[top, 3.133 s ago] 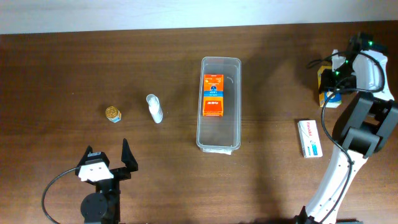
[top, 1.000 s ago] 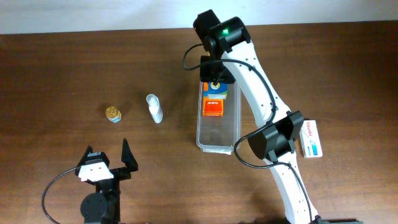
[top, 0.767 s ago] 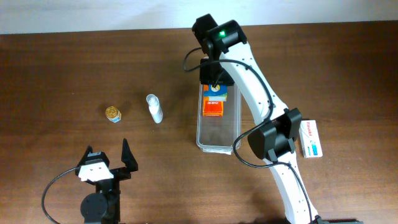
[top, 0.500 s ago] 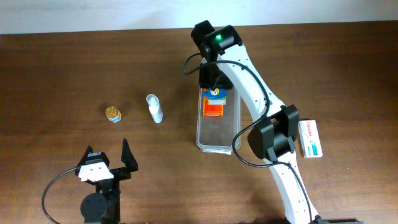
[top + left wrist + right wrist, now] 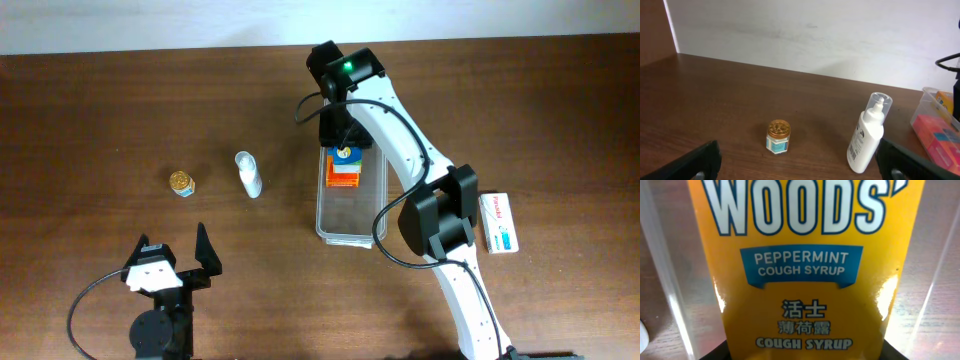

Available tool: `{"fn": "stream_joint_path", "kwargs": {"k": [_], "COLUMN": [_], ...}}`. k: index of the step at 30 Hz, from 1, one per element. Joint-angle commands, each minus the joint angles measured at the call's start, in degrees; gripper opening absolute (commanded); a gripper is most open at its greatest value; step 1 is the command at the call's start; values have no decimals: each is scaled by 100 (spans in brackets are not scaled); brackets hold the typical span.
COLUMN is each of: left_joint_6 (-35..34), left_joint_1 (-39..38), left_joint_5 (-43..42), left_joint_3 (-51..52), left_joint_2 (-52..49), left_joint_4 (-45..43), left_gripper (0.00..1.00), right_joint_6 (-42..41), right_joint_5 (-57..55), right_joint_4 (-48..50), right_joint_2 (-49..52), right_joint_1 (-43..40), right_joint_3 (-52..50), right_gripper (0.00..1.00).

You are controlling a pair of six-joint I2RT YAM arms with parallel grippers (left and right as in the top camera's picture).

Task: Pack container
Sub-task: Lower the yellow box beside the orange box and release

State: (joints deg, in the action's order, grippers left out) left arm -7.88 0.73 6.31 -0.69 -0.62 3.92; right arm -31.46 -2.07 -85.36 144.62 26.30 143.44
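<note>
Dark brown wood makes up the counter [image 5: 90, 110], with a pale wall [image 5: 150, 20] along its far edge. From overhead, the container [image 5: 350, 228] lies at the middle of the counter with its long side running away from the robot, and an orange box [image 5: 343, 180] lies flat inside it. The right arm reaches over the far end, where the right hand [image 5: 343, 140] is drawn narrow and clamped on a yellow cough-syrup box [image 5: 348, 155], held within the container's outline over the far part of the orange box. To the left lie a white bottle [image 5: 248, 174] and, further left, a small jar [image 5: 181, 183] with a gold lid. A white carton [image 5: 499, 222] rests well to the right. The left hand [image 5: 172, 245] sits at the near left, spread wide and holding nothing.

The left wrist camera looks between its own widely parted fingers [image 5: 702, 159] at the jar [image 5: 778, 136], the bottle [image 5: 867, 135] and, at the right edge, the container's end [image 5: 926, 94] with the orange box inside.

The right wrist camera is filled by the yellow box [image 5: 800, 280], printed "PEPPERMINT COUGH SYRUP", with the container's clear walls [image 5: 657, 265] on either side of it.
</note>
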Motion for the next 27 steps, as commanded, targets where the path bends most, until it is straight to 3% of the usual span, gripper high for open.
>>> {"fn": "stream_joint_path", "kwargs": {"k": [1,9,15,27], "left_joint_6": [92,92,92,92], "left_joint_1": [17,17,17,17], "left_joint_5": [61,61,61,61], "left_joint_3": [17,15,15,15], "left_joint_2": [33,33,33,33], "left_joint_4": [7,7,7,7], "left_gripper": [99,99,99,99], "right_joint_6": [-28,-31,116,144], "right_joint_5": [35,310,304,227], "right_joint_4": [66,232,254,219], "right_joint_2": [20,20,20,-50], "right_joint_1": [-7,-7,-7,-118], "right_joint_3": [-17,-55,-79,35], "right_gripper": [52,53,61,62]}}
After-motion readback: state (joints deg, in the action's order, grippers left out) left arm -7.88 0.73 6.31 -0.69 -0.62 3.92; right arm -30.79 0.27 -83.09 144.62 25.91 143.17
